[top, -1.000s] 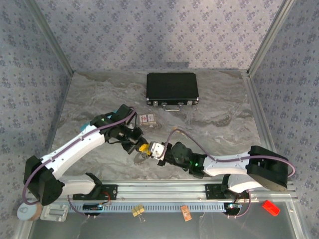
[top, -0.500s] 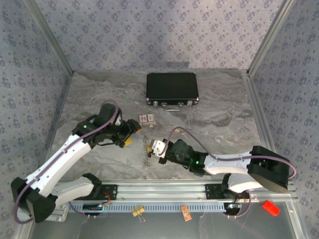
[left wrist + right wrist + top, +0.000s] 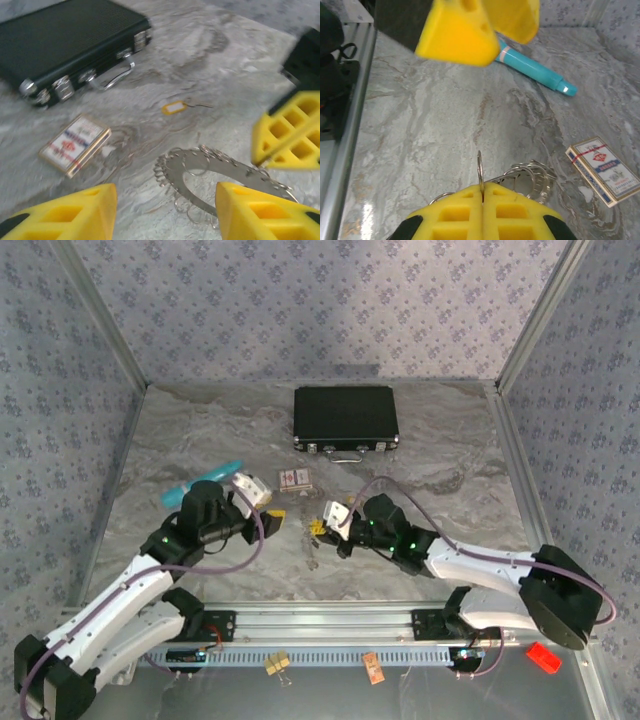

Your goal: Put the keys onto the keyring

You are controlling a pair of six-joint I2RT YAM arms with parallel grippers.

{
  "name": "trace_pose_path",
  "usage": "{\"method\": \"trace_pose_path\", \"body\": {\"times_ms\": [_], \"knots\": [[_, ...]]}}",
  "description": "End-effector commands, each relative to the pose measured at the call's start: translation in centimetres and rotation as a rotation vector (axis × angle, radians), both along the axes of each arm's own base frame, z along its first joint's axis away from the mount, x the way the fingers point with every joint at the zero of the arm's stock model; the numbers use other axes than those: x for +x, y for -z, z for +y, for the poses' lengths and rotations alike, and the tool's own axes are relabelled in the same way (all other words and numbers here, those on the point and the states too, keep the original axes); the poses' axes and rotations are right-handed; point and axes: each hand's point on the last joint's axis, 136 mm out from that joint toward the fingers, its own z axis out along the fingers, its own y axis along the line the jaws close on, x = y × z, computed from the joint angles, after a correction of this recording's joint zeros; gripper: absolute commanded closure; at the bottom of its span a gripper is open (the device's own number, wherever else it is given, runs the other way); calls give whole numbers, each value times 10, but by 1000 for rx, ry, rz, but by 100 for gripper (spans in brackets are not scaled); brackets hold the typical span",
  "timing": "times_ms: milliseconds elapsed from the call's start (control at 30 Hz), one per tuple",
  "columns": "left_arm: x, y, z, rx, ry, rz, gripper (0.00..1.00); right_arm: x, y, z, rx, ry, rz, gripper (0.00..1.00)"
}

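My right gripper [image 3: 482, 189] is shut on the keyring [image 3: 480, 169], a thin metal loop that stands edge-on out of its yellow fingertips. Just behind them lies a bunch of small rings on a curved, toothed metal strip [image 3: 200, 176]. In the top view this gripper [image 3: 318, 530] sits at the table's middle. My left gripper [image 3: 165, 200] is open and holds nothing, its yellow fingers [image 3: 80, 210] standing on either side of the strip. From above, the left gripper [image 3: 272, 521] is a short way left of the right one. The keys are out of view.
A black case [image 3: 345, 418] lies at the back. A red-and-white card box [image 3: 295, 478] sits in front of it, with a small yellow tag [image 3: 173, 107] nearby. A teal pen [image 3: 200, 482] lies behind the left arm. The metal rail [image 3: 330, 620] runs along the near edge.
The two grippers were touching near the front middle. The left one has opened and drawn back to the left. The right one has moved slightly and shut.
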Motion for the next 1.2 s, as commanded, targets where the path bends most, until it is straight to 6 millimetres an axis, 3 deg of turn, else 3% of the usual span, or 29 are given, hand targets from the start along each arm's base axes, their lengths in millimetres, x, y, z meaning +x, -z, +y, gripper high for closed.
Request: {"method": "trace_pose_path", "body": {"times_ms": [0,367,833,1000,1067,1100,1167], "knots": [[-25,-19,-26,-8,293,-258,50,-17,-25,4,36,-120,18,100],[-64,14,-54,18,551,-190,57,-23,-42,-2,29,-174,2,100],[-64,11,-62,-11,563,-206,79,-27,-50,0,51,-189,4,100],[-60,10,-63,-6,543,-220,98,-29,-48,1,49,-195,15,100],[-58,9,-62,5,534,-230,100,-28,-41,-1,12,-178,12,100],[-57,9,-62,15,525,-236,100,-24,-35,-4,-22,-154,6,95],[-56,9,-61,36,520,-245,100,-21,-25,-8,-96,-133,-13,76]]}}
